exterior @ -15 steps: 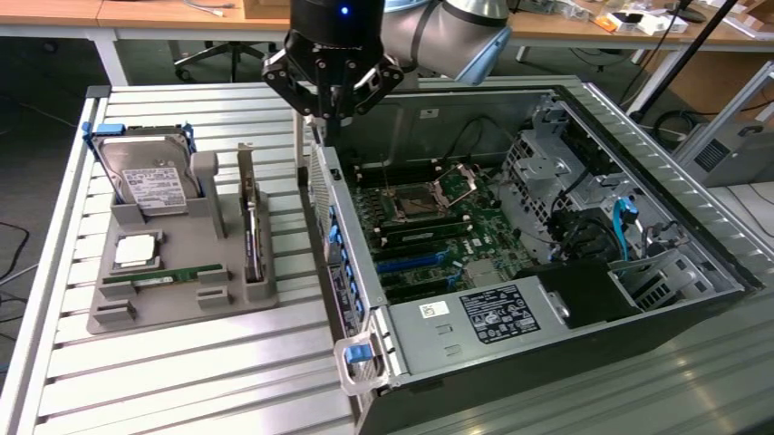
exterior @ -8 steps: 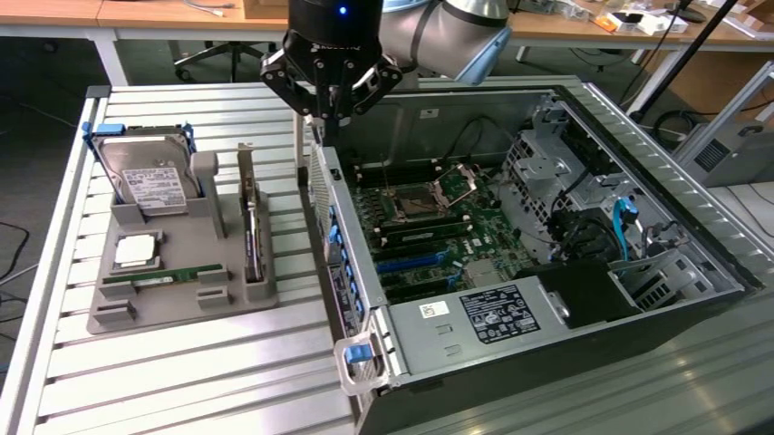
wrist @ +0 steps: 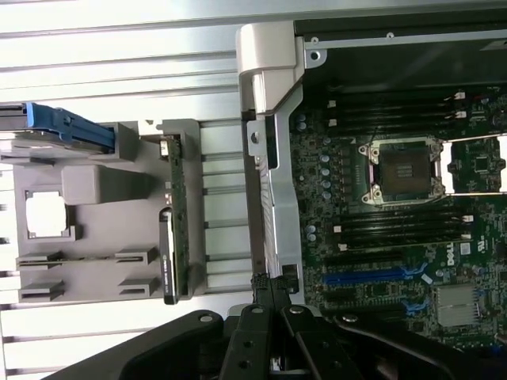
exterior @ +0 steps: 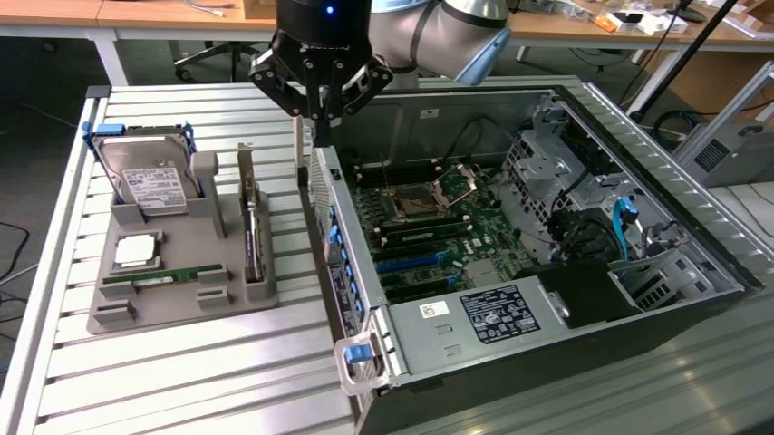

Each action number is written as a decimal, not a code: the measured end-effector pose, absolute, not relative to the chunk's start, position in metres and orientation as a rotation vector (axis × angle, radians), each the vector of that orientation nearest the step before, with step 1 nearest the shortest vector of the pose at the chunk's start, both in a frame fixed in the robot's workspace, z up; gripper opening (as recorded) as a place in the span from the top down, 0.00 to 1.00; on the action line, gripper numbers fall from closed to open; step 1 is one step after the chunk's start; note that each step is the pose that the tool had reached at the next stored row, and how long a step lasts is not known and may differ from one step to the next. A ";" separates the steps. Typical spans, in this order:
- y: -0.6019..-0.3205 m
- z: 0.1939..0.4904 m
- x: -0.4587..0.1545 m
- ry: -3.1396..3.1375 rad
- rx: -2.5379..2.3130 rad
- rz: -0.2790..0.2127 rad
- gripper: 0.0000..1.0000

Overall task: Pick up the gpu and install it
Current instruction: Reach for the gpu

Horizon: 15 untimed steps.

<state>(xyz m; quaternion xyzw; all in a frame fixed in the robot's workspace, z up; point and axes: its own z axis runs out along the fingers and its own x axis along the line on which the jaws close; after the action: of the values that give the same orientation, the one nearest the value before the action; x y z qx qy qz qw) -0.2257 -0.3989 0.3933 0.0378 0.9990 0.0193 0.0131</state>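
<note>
The black two-finger claw (exterior: 321,116) was closed, its fingertips pressed together with nothing between them. It hung above the silvery rear wall (exterior: 329,204) of the open dark computer case (exterior: 677,313). The gpu (exterior: 250,227), a thin dark rectangular card with a silvery metal end bracket, was not gripped. It stood on its long edge in a slot of the grey moulded parts tray (exterior: 181,308), below the claw and on the side away from the case. This upright seating appeared intended to leave the card's upper edge free for a grasp from above. Farther from the claw than the gpu, the same tray carried a silver hard drive in a blue frame (exterior: 145,177) and a narrow green RAM stick (exterior: 163,272). On the claw's opposite side, the green motherboard (exterior: 423,213) lay flat in the case, its blue expansion slot (exterior: 405,263) facing upward, probably so that a card could be pressed straight down. Tray and case rested on the slatted aluminium tabletop (exterior: 181,390). The pickup had not yet been made.
</note>
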 end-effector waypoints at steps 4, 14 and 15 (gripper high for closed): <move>-0.399 0.393 -0.231 3.112 0.118 0.060 0.89; -0.399 0.393 -0.238 3.112 0.118 0.060 0.89; -0.399 0.393 -0.239 3.112 0.118 0.060 0.89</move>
<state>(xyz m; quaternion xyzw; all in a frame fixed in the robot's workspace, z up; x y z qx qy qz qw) -0.2387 -0.3989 0.3933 0.0378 0.9990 0.0193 0.0132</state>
